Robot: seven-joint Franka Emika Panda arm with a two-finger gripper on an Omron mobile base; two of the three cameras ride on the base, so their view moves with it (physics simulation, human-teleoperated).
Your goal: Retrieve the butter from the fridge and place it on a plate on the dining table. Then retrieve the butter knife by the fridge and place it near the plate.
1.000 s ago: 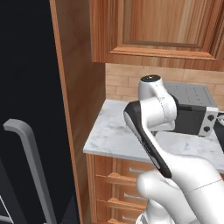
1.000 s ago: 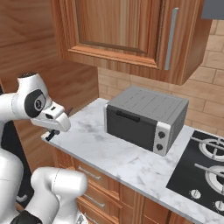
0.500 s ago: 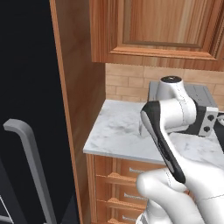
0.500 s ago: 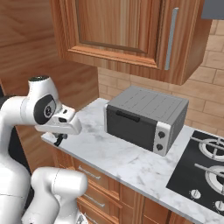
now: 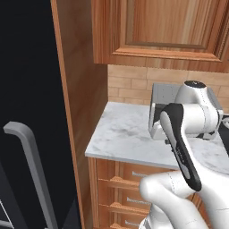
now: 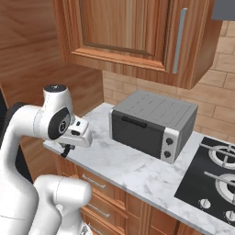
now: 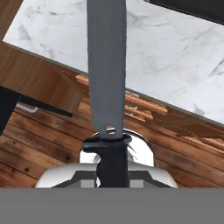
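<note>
While the gripper [image 6: 67, 150] hangs at the near left edge of the small marble counter [image 6: 133, 165], its fingers pinch the butter knife [image 7: 106, 70] by the dark handle. In the hand view, the knife's long grey blade runs straight away from the hand, pointing over the wooden drawers [image 7: 144, 111] toward the counter top.

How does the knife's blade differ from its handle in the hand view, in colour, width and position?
The flat grey blade of the butter knife is lighter and broader than the black handle, which is narrower below its guard. The blade runs up across the white-grey marble counter and wooden drawers, free of contact; the handle sits low in the view, in the shut end effector. Both lie along one straight line.
</note>
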